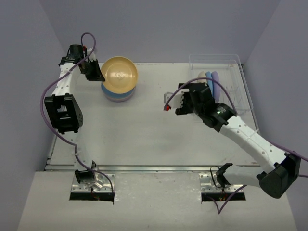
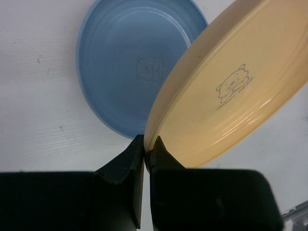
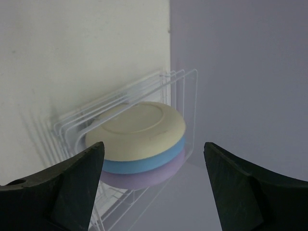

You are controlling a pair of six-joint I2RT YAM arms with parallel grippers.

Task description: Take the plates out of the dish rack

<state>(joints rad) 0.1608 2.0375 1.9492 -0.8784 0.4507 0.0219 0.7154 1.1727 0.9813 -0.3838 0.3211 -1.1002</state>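
Over the far left of the table [image 1: 144, 134], the left claw [image 2: 148, 144] is pinched tight on the rim of the yellow plate [image 2: 231, 91], holding it tilted just above the stack [image 1: 118, 95] of unloaded plates. Gripping the thin edge rather than the face should let it come down flat on the blue plate [image 2: 130, 67] topping the pile, with the fingers free to slip away sideways. Whether its far edge already touches the stack I cannot tell. Across the table, the right claw [image 3: 153, 144] is spread wide and faces the rack [image 1: 243, 77], where three rack plates [image 1: 211, 81] stand on edge between wire dividers, with the cream plate [image 3: 139, 127] nearest, then a blue and a lavender one. Standing upright keeps each rim exposed, and the wide spread likely readies the claw to straddle the cream rim. About half the job seems done. A tilted release could send the yellow plate sliding off the pile.
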